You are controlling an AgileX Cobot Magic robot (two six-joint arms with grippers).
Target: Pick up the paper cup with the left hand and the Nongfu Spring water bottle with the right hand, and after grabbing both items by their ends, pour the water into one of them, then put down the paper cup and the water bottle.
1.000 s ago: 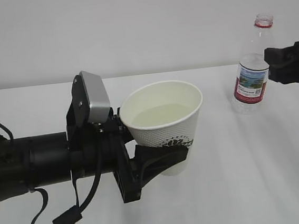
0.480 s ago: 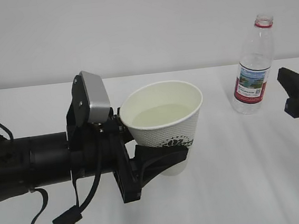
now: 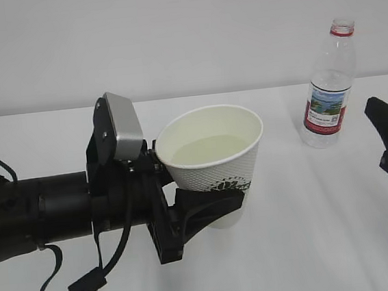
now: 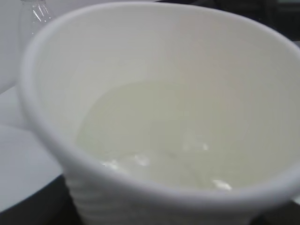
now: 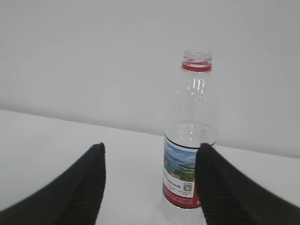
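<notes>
Here the Nongfu Spring water bottle [image 3: 328, 84] stands upright, uncapped mouth up, far right on the surface [image 3: 312, 230], the right claw [image 5: 149, 187] spread, apart from it. Left claw [image 3: 207, 209] clamps the upright paper cup [image 3: 215, 161] centrally; its wrist view shows water [image 4: 154, 140] pooled inside

Nothing legible on the bottle label [image 5: 180, 174] or cup logo [image 3: 228, 185]

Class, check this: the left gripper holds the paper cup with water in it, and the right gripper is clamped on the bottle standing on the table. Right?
Not quite. The right gripper is open and clear of the bottle, as the exterior and right wrist views show. The left gripper does hold the paper cup with water in it.
</notes>
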